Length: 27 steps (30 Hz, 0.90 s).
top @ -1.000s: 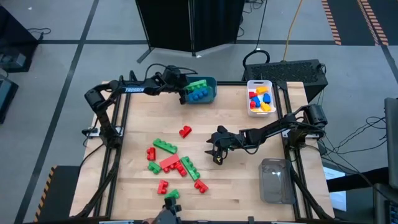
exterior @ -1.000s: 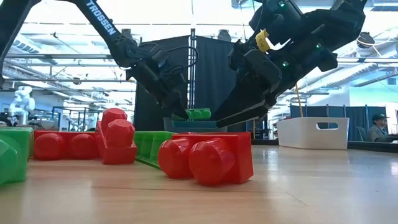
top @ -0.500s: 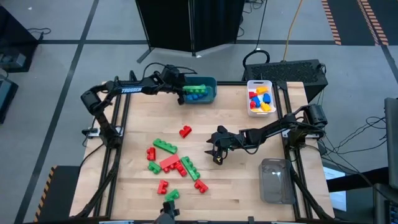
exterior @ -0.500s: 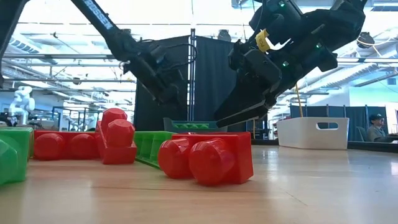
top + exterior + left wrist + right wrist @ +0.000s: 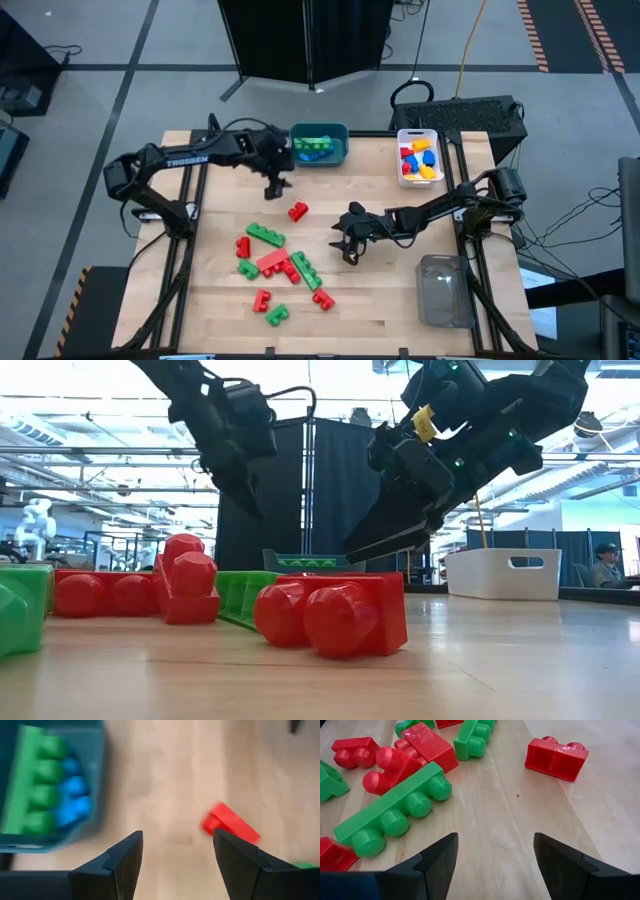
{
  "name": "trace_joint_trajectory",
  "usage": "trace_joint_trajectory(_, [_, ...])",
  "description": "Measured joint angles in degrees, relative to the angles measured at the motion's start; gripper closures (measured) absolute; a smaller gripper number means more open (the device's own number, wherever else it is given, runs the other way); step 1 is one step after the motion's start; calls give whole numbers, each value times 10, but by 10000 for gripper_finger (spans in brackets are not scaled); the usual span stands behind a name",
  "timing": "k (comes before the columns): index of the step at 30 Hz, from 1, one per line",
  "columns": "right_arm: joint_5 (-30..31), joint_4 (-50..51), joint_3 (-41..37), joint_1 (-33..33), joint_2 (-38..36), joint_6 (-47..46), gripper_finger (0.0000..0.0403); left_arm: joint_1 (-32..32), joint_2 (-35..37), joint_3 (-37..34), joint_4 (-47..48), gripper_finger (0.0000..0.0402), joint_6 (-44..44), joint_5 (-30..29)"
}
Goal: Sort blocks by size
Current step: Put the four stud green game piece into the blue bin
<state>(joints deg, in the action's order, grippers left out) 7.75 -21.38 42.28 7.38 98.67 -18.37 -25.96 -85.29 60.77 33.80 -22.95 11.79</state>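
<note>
My left gripper (image 5: pixel 277 186) hangs open and empty above the table, between the teal bin (image 5: pixel 342 147) and a short red block (image 5: pixel 298 211). That block also shows in the left wrist view (image 5: pixel 229 822). A long green block (image 5: pixel 29 785) lies on blue blocks (image 5: pixel 75 795) inside the bin. My right gripper (image 5: pixel 345 242) is open and empty above bare wood, right of a cluster of red and green blocks (image 5: pixel 272 262). The right wrist view shows a long green block (image 5: pixel 395 812) and a short red one (image 5: pixel 555 757) lying on the table.
A white bin (image 5: pixel 402 158) holding yellow, red and blue blocks stands at the far right. A clear bin (image 5: pixel 443 290) stands at the near right. Bare wood lies between the block cluster and the clear bin.
My left gripper has let go of the long green block, which now lies in the teal bin on the blue blocks. The gripper has then drawn back from the bin toward the table's near edge, and is still moving, close to the short red block.
</note>
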Motion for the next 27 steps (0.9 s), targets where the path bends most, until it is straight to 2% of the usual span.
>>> trace_joint_trajectory(5, [0, -3, 0, 2, 0, 0, 156, 53, 7, 0, 70, 178, 1, 2])
trace_joint_trajectory(8, [0, -3, 0, 2, 0, 0, 156, 78, 6, -5, 111, 178, 6, 27])
trace_joint_trajectory(15, [0, -3, 0, 8, 0, -3, 156, 133, 6, -50, 161, 178, 60, 59])
trace_joint_trajectory(20, [0, -5, 0, 8, 0, -4, 156, 166, 6, -92, 158, 178, 62, 59])
trace_joint_trajectory(27, [0, -11, 0, 8, 0, -4, 156, 185, 6, -137, 71, 178, 62, 58])
